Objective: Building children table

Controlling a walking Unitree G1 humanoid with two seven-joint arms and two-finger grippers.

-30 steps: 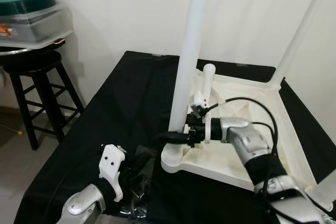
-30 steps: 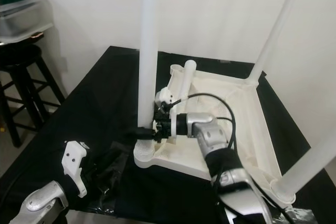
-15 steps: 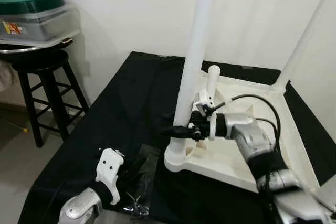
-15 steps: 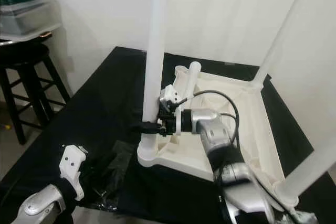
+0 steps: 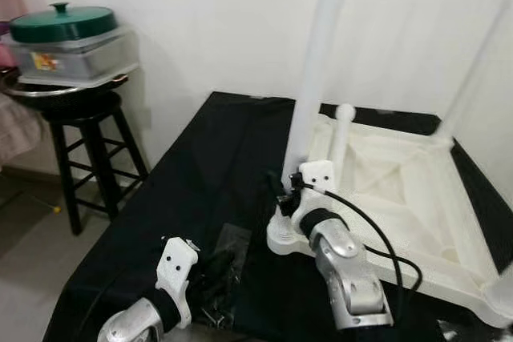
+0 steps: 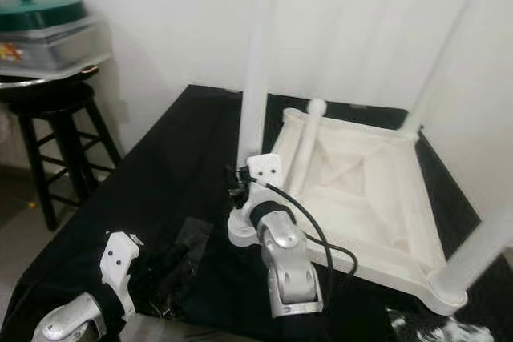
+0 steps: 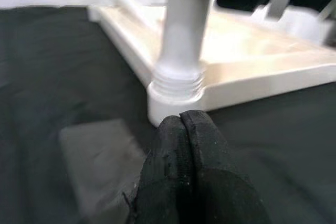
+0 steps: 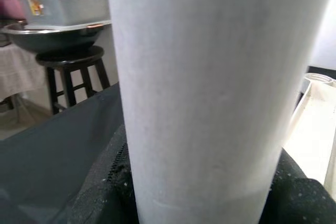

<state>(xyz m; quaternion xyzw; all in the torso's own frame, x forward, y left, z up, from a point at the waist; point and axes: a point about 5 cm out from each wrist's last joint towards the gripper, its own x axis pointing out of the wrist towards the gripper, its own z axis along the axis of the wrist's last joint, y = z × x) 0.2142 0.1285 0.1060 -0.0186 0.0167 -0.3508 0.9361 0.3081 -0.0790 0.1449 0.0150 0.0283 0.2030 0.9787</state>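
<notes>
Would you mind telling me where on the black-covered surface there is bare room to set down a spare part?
The widest bare stretch of the black cloth lies between its stool-side edge and the upturned white tabletop. Nearer the robot it is crowded: the left gripper hovers above a clear plastic bag, and the right gripper clasps the near-corner leg.

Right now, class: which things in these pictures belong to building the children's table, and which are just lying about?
Belongs to the job:
- upturned white tabletop
- upright white leg at its near-left corner
- loose leg lying inside it
- right claw shut on the upright leg
- left claw, shut and empty

Lying about:
- black stool
- green-lidded container
- clear plastic bag
</notes>
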